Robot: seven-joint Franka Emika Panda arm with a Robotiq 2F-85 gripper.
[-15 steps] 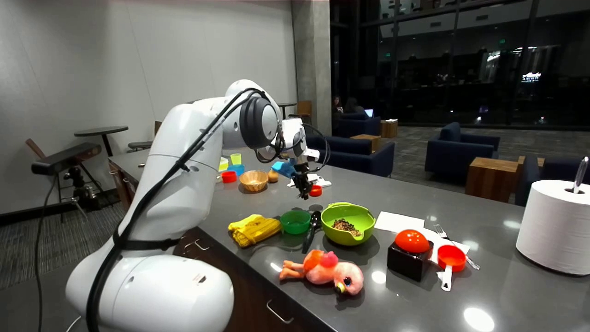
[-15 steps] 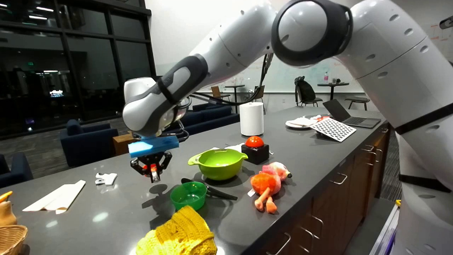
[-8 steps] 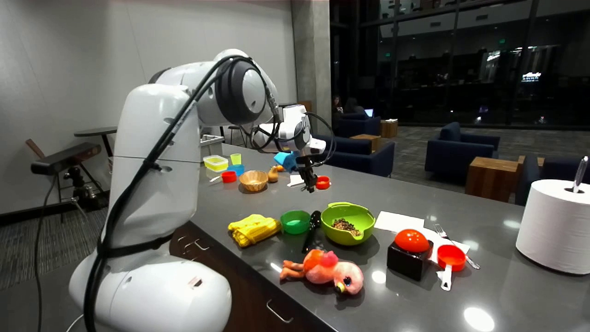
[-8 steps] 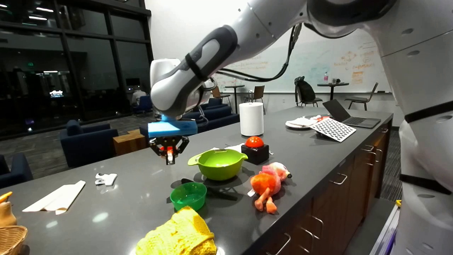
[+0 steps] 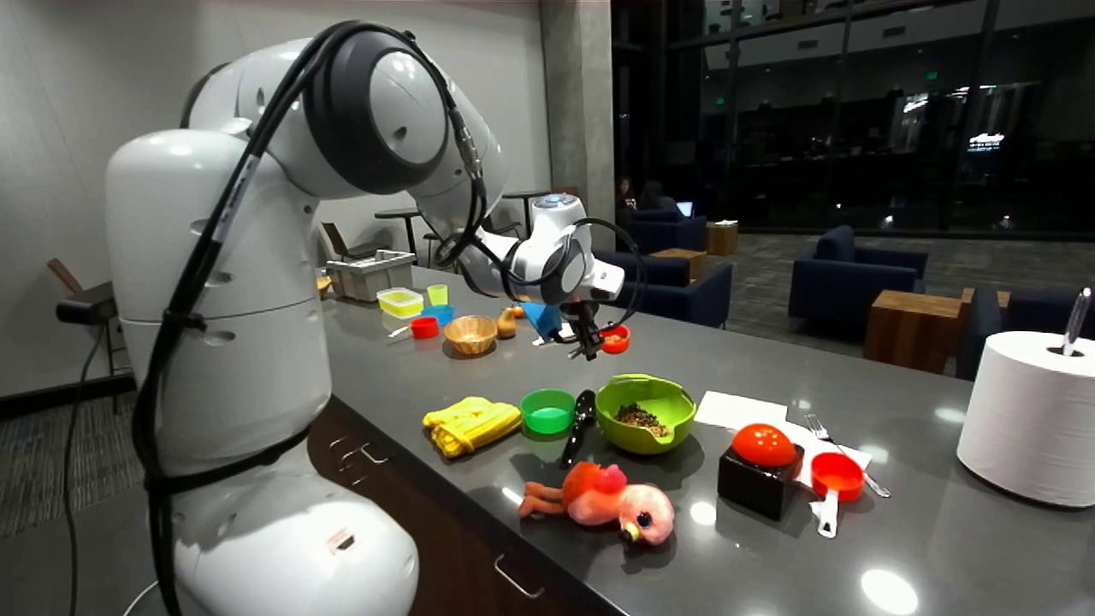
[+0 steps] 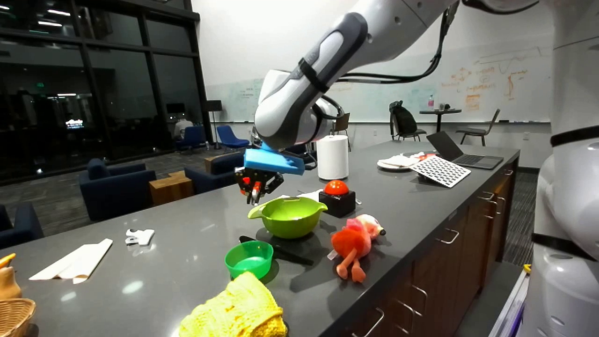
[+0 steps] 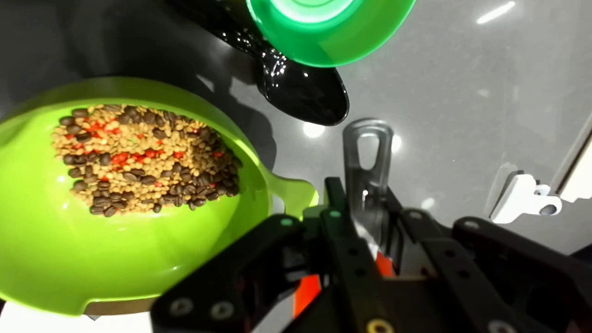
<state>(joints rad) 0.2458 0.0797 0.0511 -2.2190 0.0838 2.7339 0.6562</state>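
Observation:
My gripper (image 7: 364, 196) is shut on the grey, holed handle (image 7: 352, 164) of a red measuring cup (image 5: 615, 339). The cup hangs in the air, with something pale orange inside it. In the wrist view my gripper hides most of the cup; bits of red (image 7: 385, 265) show between the fingers. In an exterior view my gripper (image 6: 255, 200) is just beyond the lime green bowl (image 6: 290, 220), near its handle and above the counter. The bowl (image 7: 37, 231) holds dark beans, tan grains and red bits (image 7: 138, 162).
A small green bowl (image 6: 249, 260) and a black spoon (image 7: 303, 90) lie beside the lime bowl. A yellow cloth (image 5: 472, 425), a pink flamingo toy (image 5: 609, 505), a black box with a red dome (image 5: 760, 470) and a white clip (image 6: 139, 236) are also on the counter.
My gripper has carried the red cup toward the lime bowl, rightward in both exterior views. The arm has folded back toward its base, and the gripper has turned a little. The counter items stay put.

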